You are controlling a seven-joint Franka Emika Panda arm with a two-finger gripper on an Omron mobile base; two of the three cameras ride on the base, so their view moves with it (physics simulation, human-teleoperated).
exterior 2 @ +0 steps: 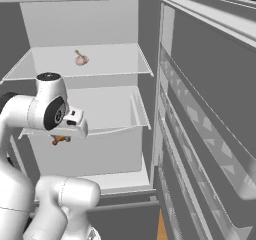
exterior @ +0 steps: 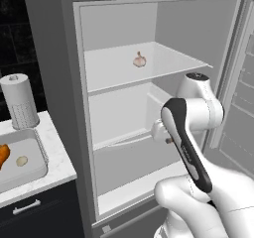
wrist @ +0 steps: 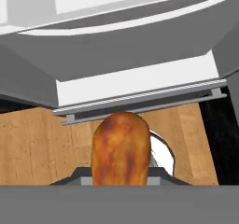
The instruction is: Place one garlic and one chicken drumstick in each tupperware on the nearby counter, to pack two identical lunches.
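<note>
A browned chicken drumstick (wrist: 120, 149) sits between my fingers in the hand view, with my gripper (exterior 2: 62, 137) shut on it in front of the open fridge's lower part. The drumstick (exterior 2: 58, 141) shows as a small orange bit under the hand. One garlic (exterior: 140, 60) lies on the fridge's upper shelf (exterior 2: 81, 59). On the white counter (exterior: 58, 158) at the left stands a grey tupperware (exterior: 40, 150). Inside it lie another drumstick (exterior: 2, 155) and a garlic (exterior: 22, 160).
The fridge door (exterior 2: 210, 134) stands open on the right with its racks facing in. A white drawer (exterior: 126, 120) sits below the shelf. A white cylinder with a grey top (exterior: 19, 102) stands behind the tupperware. Wooden floor (wrist: 37, 143) lies below the hand.
</note>
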